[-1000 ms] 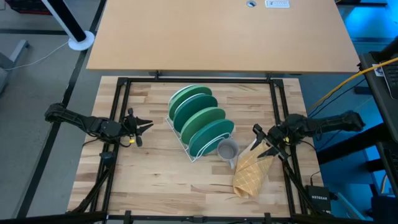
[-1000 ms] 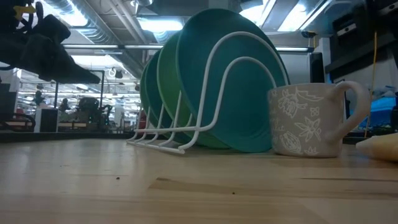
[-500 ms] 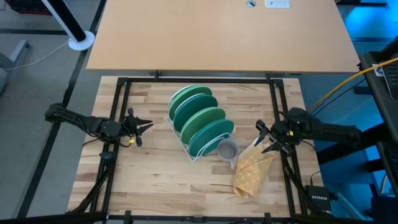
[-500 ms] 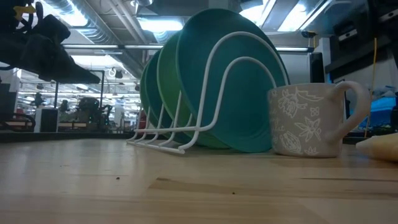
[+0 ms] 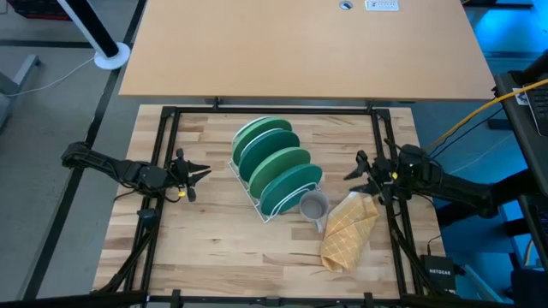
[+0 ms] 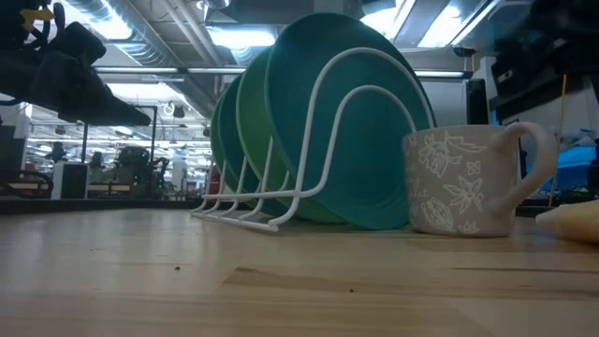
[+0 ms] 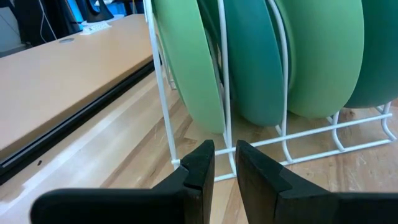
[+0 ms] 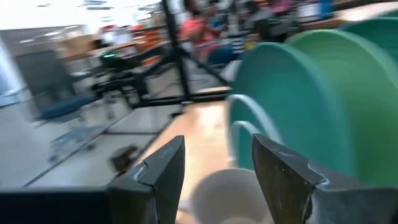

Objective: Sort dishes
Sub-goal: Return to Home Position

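Several green plates (image 5: 274,167), some light and some teal, stand on edge in the slots of a white wire rack (image 5: 257,205) in the middle of the table; they also show in the low view (image 6: 346,122). My left gripper (image 5: 199,171) hovers left of the rack, pointing at it, its fingers open by a narrow gap (image 7: 225,165). My right gripper (image 5: 354,167) is open to the right of the rack, above the table, facing the plates (image 8: 311,93) and the cup (image 8: 230,193). Neither gripper touches anything.
A grey patterned cup (image 5: 313,205) stands upright at the rack's near right corner. A tan waffle cloth (image 5: 347,233) lies crumpled beside it, toward the near right. A black frame (image 5: 167,137) borders the table, and bare wood lies near and left of the rack.
My right gripper has swung from just above the cloth's upper end toward the table's far edge and turned about, staying open. The cloth, cup, plates and left arm have kept still.
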